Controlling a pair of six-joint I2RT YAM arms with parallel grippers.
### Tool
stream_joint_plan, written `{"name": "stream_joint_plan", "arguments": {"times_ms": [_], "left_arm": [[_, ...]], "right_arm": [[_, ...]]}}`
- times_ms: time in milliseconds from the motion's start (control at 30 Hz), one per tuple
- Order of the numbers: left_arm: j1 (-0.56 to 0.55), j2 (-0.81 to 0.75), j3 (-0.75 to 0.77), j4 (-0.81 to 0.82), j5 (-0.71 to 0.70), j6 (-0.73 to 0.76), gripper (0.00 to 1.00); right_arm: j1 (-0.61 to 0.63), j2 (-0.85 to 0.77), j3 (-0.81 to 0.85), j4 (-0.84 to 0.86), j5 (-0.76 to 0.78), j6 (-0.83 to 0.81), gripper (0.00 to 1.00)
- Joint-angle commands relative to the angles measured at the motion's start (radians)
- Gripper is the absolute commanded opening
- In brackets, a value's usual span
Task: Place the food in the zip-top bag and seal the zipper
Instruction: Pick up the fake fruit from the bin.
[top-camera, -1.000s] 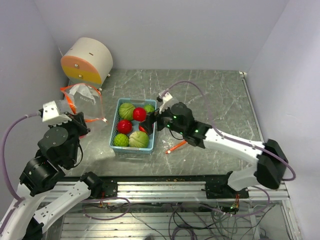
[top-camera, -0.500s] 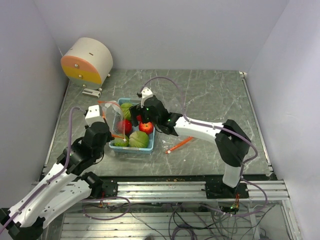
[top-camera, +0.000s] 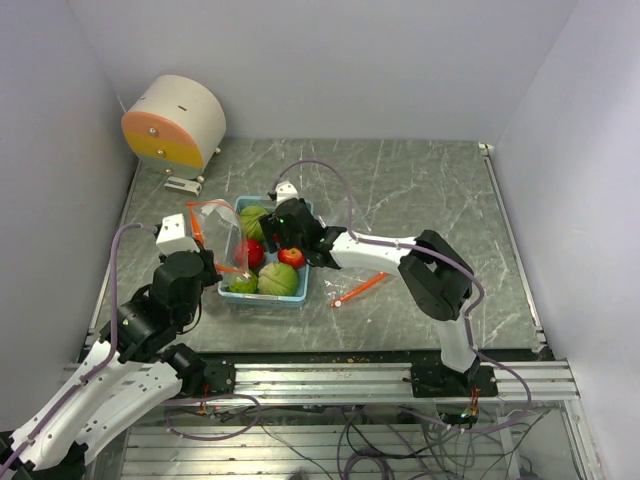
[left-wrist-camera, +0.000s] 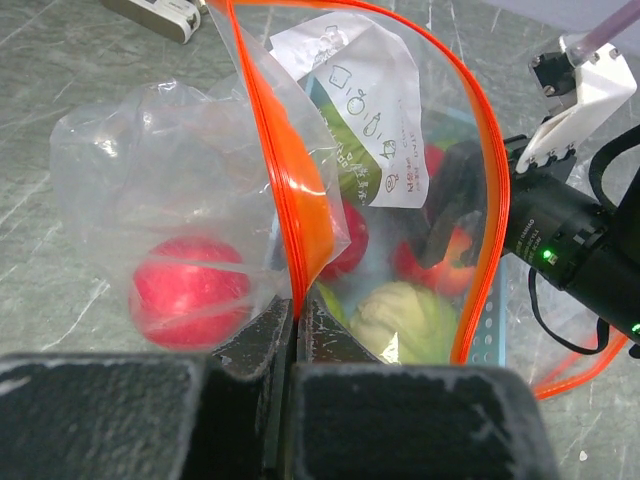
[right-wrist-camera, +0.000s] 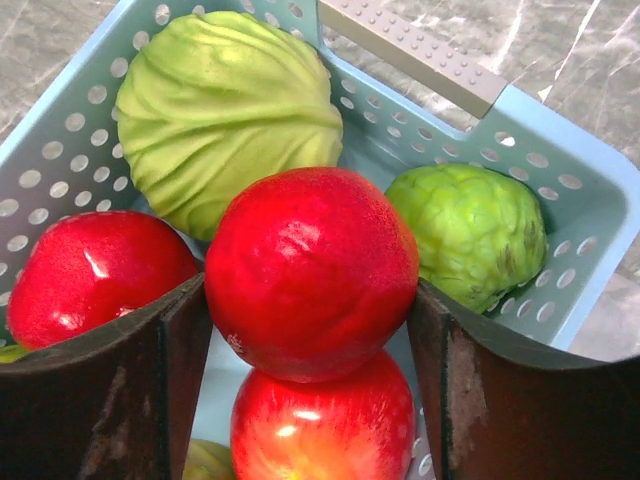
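Two arms at the tray: bag pinched open, apple gripped

On one side, the left fingers (left-wrist-camera: 280, 335) are pressed fully together on the orange zipper rim (left-wrist-camera: 270, 150) of the clear zip-top bag (left-wrist-camera: 150, 180). They hold it up with its mouth gaping toward the light blue perforated tray (right-wrist-camera: 560, 190). The bag hangs at the tray's left edge; whether it touches the tray I cannot tell. A white printed label (left-wrist-camera: 370, 110) shows on the plastic. A red ball (left-wrist-camera: 185, 290) shows low through the bag, but the wrist view does not settle whether it lies inside or behind.

On the other side, the right fingers (top-camera: 287, 246) reach into the tray, spread wide with one pad against each side of a glossy red apple (right-wrist-camera: 310, 270). Directly below it is a second red apple (right-wrist-camera: 320, 430); whether the two touch I cannot tell. A third red apple (right-wrist-camera: 95, 275) lies just beside them. Beyond these, a ribbed cabbage (right-wrist-camera: 225, 105) and a bumpy green head (right-wrist-camera: 470, 230) lie against the tray's walls.

The tray stands left of the middle of the table (top-camera: 430, 200). A thin orange strip (top-camera: 358, 289) lies just off the tray's near right corner, and a cream-and-orange drum (top-camera: 175, 122) sits in the table's far left corner.
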Motion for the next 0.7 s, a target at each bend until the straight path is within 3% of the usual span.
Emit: {"name": "stream_joint_plan", "arguments": {"times_ms": [0, 100, 333, 667], "left_arm": [[0.000, -0.004, 0.033, 0.013, 0.000, -0.004, 0.07], [0.000, 0.003, 0.032, 0.016, 0.000, -0.002, 0.07], [0.001, 0.013, 0.032, 0.016, -0.003, -0.004, 0.07], [0.000, 0.025, 0.039, 0.020, -0.004, 0.005, 0.07]], "right_arm": [[-0.003, -0.045, -0.039, 0.028, 0.043, 0.005, 0.61], [-0.009, -0.108, -0.098, 0.074, 0.047, 0.005, 0.46], [-0.015, -0.323, -0.240, 0.141, -0.027, 0.003, 0.43], [-0.005, -0.708, -0.435, 0.393, -0.707, 0.025, 0.43]]}}
